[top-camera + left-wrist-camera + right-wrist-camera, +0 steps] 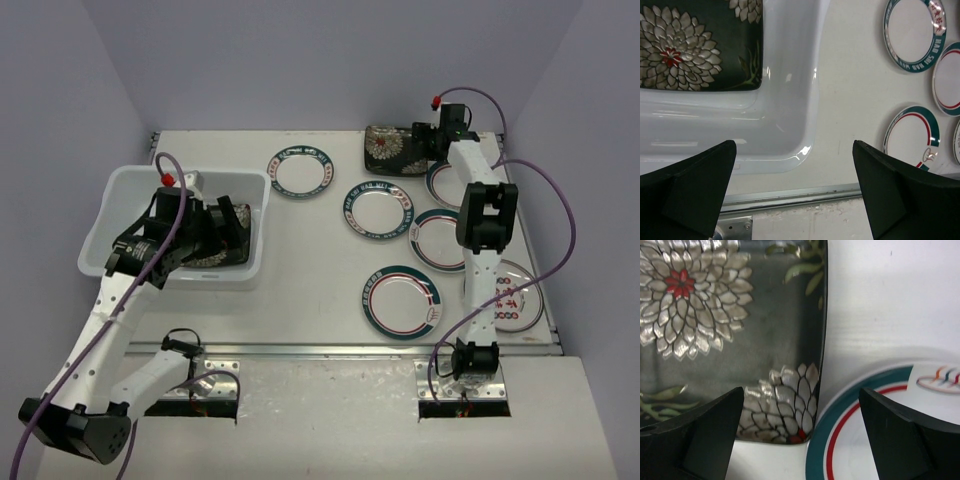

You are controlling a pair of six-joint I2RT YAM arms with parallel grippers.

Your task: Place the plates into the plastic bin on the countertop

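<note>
From overhead, the plastic bin (118,190) is seen on the left of the tabletop (310,260). The left hand (222,225) is held over its inside, so most of its contents are covered by the arm. What is hidden there is supplied by the left wrist view: a square black plate (690,45) with white flowers is lying flat on the bin's floor. In that view the left hand is shown released, its fingers spread wide with nothing between them, above the bin's near corner and the metal rail (790,196).

The round plates (379,210) are spread over the middle and right of the tabletop, outside the bin, and are taken in together only from overhead. A second square black plate (392,150) is placed at the far edge.

In the right wrist view the right hand (801,410) is shown released and empty over that plate's edge. A teal-and-red-rimmed plate (847,440) is found just beside the edge; whether the two touch cannot be told. From overhead, this rimmed plate is largely covered by the right arm.
</note>
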